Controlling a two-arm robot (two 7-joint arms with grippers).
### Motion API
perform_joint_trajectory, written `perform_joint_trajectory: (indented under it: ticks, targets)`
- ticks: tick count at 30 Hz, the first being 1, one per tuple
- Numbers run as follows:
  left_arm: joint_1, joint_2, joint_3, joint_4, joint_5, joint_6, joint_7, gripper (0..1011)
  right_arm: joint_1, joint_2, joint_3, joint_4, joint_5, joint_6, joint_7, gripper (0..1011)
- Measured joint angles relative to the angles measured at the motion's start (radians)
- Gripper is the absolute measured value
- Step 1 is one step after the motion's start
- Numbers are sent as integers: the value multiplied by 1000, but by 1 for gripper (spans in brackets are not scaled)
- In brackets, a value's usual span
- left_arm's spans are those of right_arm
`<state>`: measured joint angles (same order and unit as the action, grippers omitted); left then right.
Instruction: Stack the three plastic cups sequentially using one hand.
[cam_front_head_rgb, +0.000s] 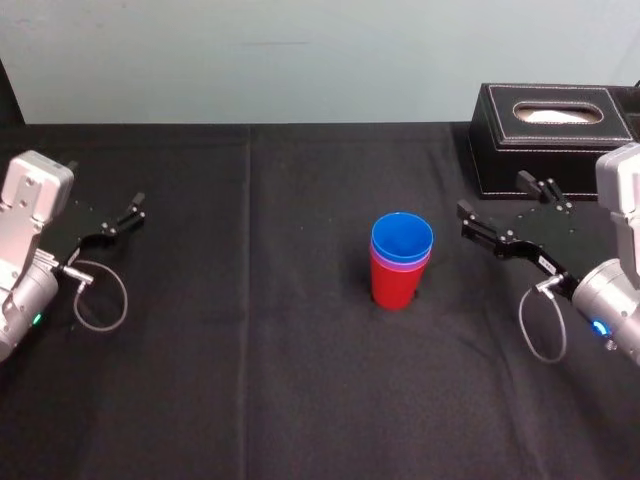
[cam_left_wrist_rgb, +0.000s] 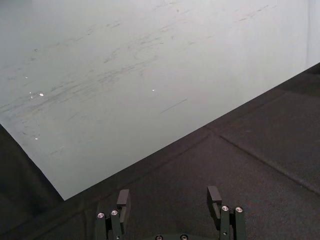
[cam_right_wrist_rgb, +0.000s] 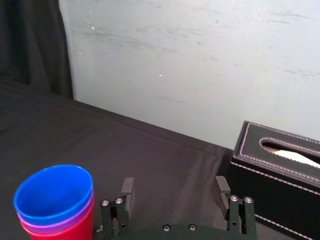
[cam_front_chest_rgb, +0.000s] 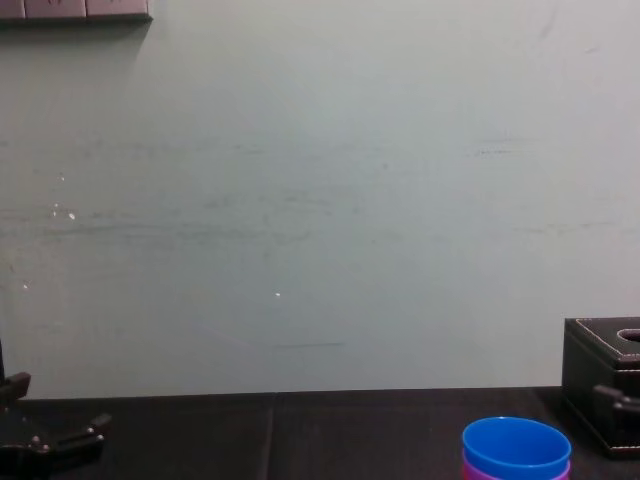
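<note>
The three plastic cups stand nested upright near the middle of the counter (cam_front_head_rgb: 250, 380), which is draped in matte black cloth: the red cup (cam_front_head_rgb: 394, 288) at the bottom, a thin band of the purple cup (cam_front_head_rgb: 400, 265) above it, and the bright blue cup (cam_front_head_rgb: 402, 238) on top, smooth, tapered and round-rimmed. The chest view cuts the stack off below the purple band. The right hand (cam_right_wrist_rgb: 175, 186) hovers beside them, fingers apart and empty, near a black stitched box (cam_front_head_rgb: 550, 135). The left hand (cam_left_wrist_rgb: 168, 197), fingers likewise apart, hangs well off at the counter's left.
</note>
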<state>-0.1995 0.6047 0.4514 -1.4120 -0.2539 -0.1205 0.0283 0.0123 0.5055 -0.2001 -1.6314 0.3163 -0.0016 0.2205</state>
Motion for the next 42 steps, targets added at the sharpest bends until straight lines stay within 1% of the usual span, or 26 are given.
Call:
perform_joint_trajectory:
  ticks: [4,14,42]
  targets:
    - [0,0,0,0,0,0,0,1005,-3,-16,4,21,-22,-8,-5,1004]
    - [0,0,0,0,0,0,0,1005,-1,-37,13,56,-47,-12,7,1004]
    - [0,0,0,0,0,0,0,1005,0,-36,11,52,-47,-12,8,1004]
